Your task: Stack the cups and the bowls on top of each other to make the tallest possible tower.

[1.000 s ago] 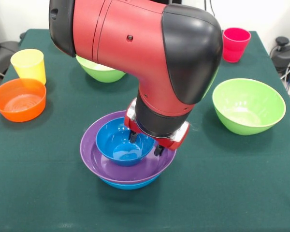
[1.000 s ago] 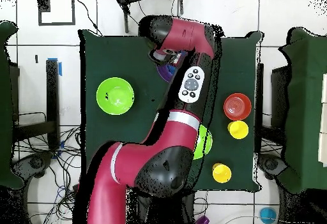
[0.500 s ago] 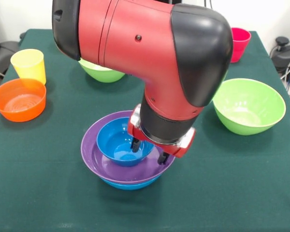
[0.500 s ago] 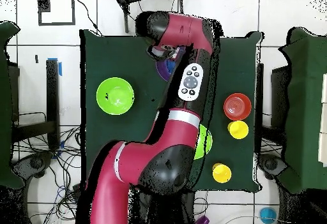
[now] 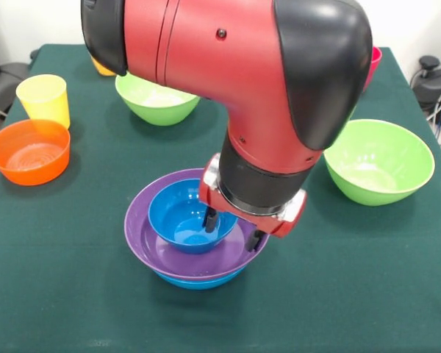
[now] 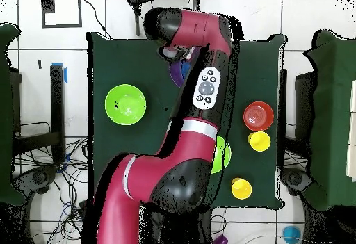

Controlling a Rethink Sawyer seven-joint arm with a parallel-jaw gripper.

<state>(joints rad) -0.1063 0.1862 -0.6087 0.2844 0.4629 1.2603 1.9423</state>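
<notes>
The big red arm [image 5: 228,81] has slid a little toward the near edge of the surface [image 5: 73,294], and its jaws have stayed low. They are spread apart, one finger inside the small blue bowl [image 5: 180,217] and one outside its rim, holding nothing. That bowl sits in the purple bowl [image 5: 143,235], which rests in the large blue bowl [image 5: 195,280]. So the tower is three bowls high. Two green bowls [image 5: 378,162], the orange bowl [image 5: 29,151] and the yellow cup [image 5: 42,98] wait apart.

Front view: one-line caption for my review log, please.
Open gripper straddles the small blue bowl's rim, nested in purple bowl.
</notes>
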